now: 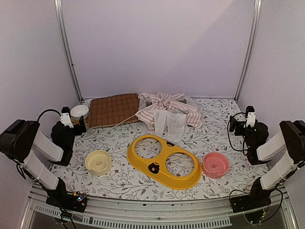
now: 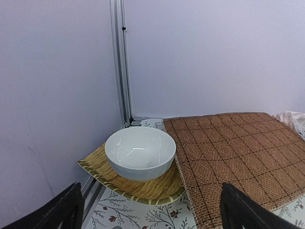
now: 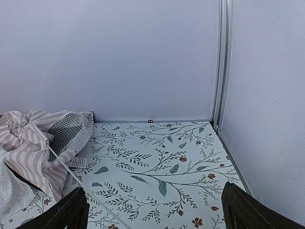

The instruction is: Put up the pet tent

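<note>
No legible text or labels.

Pale lilac walls ahead of and outside the left pincer and right pincer, aluminium corner posts beyond each, floral-print surface beneath, soft even light.

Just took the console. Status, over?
Left claw open, empty. Right claw open, empty. Pet tent collapsed flat, back centre, beside brown mat. Yellow feeder dish lies in front.
</note>
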